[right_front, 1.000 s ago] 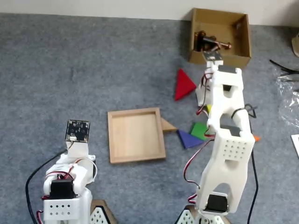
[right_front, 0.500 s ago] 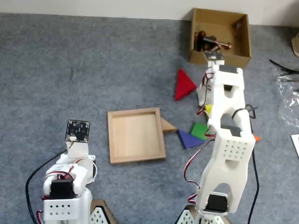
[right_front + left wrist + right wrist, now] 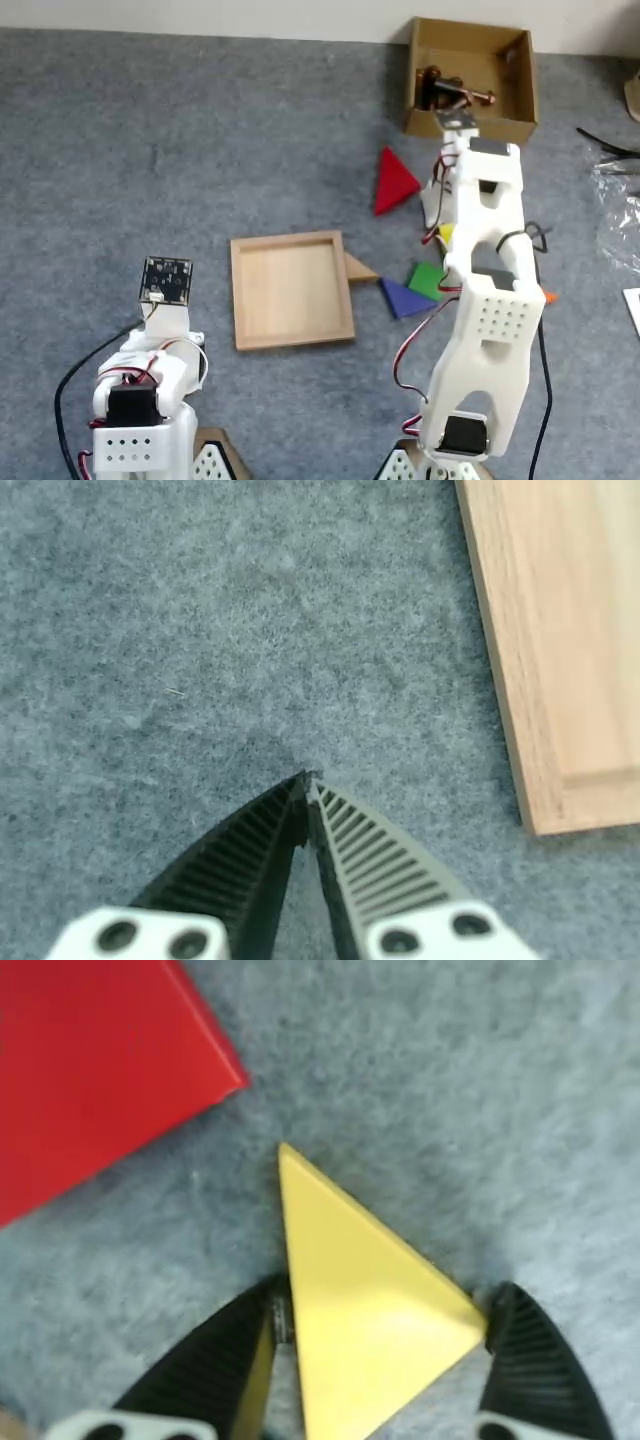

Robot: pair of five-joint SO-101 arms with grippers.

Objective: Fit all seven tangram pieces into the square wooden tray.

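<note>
Your right jaws stand open astride the yellow triangle (image 3: 350, 1260), which lies flat on the tabletop between them. One jaw sits at its straight edge and the other at its far corner. Its sharp tip points out ahead of the jaws, toward the red triangle (image 3: 90, 1070) just beyond. I'd judge that a plain close would catch it across its broad end.

The tray (image 3: 290, 290) is empty and lies to the left of the right arm (image 3: 480, 300), past the tan triangle (image 3: 358, 268) that rests against its rim. The right arm is the nearer to every loose piece. Your left jaws are shut on nothing, over bare tabletop at the tray's other side.

Count: one tray and six pieces. These are the red, yellow and tan triangles, a blue triangle (image 3: 403, 297), a green piece (image 3: 427, 279), and an orange piece (image 3: 548, 296) peeking out by the arm, which covers some tabletop.
</note>
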